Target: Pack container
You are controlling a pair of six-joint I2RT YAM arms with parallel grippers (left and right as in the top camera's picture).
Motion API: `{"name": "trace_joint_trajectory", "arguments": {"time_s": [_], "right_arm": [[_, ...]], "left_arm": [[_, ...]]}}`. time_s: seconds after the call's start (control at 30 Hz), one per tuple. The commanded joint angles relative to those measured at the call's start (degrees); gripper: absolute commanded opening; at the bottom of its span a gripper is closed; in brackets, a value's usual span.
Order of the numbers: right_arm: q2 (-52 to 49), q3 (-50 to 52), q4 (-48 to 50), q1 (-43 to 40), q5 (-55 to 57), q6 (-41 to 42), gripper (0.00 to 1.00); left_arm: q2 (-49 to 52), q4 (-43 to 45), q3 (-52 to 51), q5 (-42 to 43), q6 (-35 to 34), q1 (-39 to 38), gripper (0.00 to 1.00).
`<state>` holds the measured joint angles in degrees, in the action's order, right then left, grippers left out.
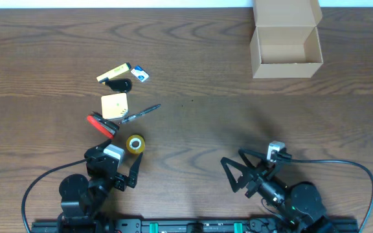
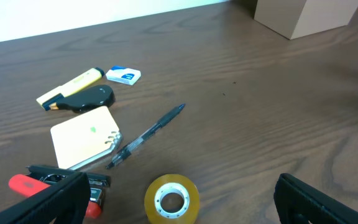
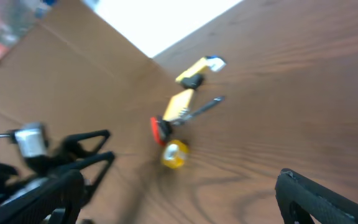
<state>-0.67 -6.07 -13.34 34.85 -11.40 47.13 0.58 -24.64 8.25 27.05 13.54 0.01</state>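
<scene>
You see a dark, matt wood-grain table (image 1: pixel 199 123); at two o'clock a plain matt cardboard container (image 1: pixel 286 69); at eight, a glossy yellow tape roll (image 1: pixel 135 144).

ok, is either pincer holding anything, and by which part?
Nothing is held. The left pincer and right pincer are both open and empty; the tape roll lies on the table, untouched.

Overhead straight down on table (image 1: pixel 193 77), both wrist views low, sharing tape roll (image 1: pixel 135 144)
</scene>
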Motion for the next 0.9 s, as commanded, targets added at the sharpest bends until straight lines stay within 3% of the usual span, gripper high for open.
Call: {"name": "trace_joint_trajectory", "arguments": {"time_s": [0.0,0.2,0.4,0.57,0.87], "right_arm": [[0.37,-0.11,0.26,0.33,-3.26,0.15,0.99],[-5.7,-4.07,-0.44,-0.31,-4.02,-5.81,0.99],[-25.18,-13.7,-0.2,-4.46,-2.97,-13.7,0.99],[-43.76,-26.56,-0.07,-9.44,-2.99,-25.73,0.99],[-64.02,-42.4,9.31,-15.76,-2.73,-43.93,0.99]], "left_arm": [[-0.33,-0.15,-1.07,0.9,0.17,0.31,0.95],[-0.33,-0.15,-1.07,0.9,0.17,0.31,0.95],[-0.33,-0.15,-1.07,0.9,0.17,0.31,0.95],[-0.33,-0.15,-1.07,0.9,0.17,0.31,0.95],[-0.33,-0.15,-1.07,0.9,0.17,0.31,0.95]]}}
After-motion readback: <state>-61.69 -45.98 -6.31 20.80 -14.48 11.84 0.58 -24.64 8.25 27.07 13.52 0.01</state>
